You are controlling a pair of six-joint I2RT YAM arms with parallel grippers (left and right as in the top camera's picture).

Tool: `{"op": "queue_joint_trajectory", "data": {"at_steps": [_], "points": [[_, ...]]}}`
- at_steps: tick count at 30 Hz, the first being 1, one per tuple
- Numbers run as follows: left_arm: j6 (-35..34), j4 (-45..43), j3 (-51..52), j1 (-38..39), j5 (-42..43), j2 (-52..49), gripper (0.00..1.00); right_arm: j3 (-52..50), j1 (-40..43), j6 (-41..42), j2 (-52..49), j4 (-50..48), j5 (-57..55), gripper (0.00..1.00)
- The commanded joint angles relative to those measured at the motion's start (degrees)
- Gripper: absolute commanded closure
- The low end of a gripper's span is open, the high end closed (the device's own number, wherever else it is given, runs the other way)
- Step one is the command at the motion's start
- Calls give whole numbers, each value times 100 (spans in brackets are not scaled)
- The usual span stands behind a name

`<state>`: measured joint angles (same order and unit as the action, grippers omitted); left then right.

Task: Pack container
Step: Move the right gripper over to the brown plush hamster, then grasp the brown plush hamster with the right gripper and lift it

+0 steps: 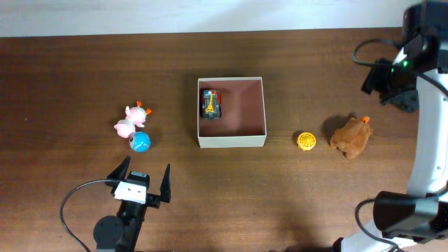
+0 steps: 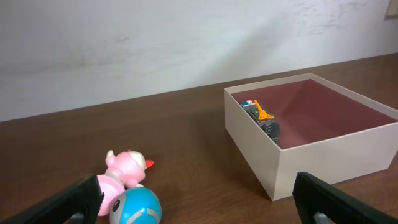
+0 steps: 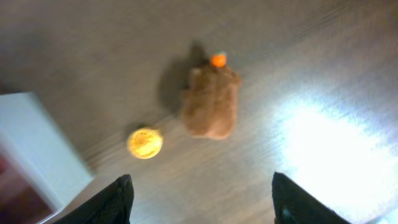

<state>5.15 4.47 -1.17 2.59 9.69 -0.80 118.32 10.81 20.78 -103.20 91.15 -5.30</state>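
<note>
At table centre: container, a square shallow cardboard box with smooth cream-white outer walls, matte pinkish-brown inside, top open and sitting flat on the wood. Contents: one toy car, dark body with orange, red and blue markings too small to read, lying against the left wall near the far corner. Left of the container, well apart: a pink toy figure, glossy rounded plastic with a small red-orange tip, touching a blue ball with a shiny shell and a white patch. Right of the container: a yellow ball, small with a patterned surface, blurred in the wrist view, and just beside it a brown plush toy, fuzzy and lumpy with an orange tip. Table: dark brown wood grain, with a bright glare patch in the right wrist view. Left gripper: black fingers spread wide, holding nothing, near the table's front edge and facing the pink figure and ball. Right gripper: dark fingers likewise parted and empty, raised above the plush toy and yellow ball. Backdrop: plain white wall.
</note>
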Motion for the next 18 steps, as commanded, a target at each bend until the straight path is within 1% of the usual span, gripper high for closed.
{"op": "queue_joint_trajectory", "data": {"at_steps": [1, 3, 5, 8, 11, 18], "points": [[74, -4, 28, -31, 42, 46, 0, -1217, 374, -284, -140, -634, 243, 34], [74, -4, 28, -31, 44, 46, 0, -1720, 509, -542, -142, -1032, 442, 34], [74, -4, 28, -31, 42, 46, 0, -2149, 608, -579, -142, -1351, 448, 29], [74, -4, 28, -31, 42, 46, 0, -2739, 767, -581, -142, -1869, 459, 28], [74, -4, 28, -31, 42, 46, 0, -2970, 802, -693, -142, -2162, 468, 28], [74, -4, 28, -31, 42, 46, 0, -3486, 791, -529, -144, -2855, 529, 29]]}}
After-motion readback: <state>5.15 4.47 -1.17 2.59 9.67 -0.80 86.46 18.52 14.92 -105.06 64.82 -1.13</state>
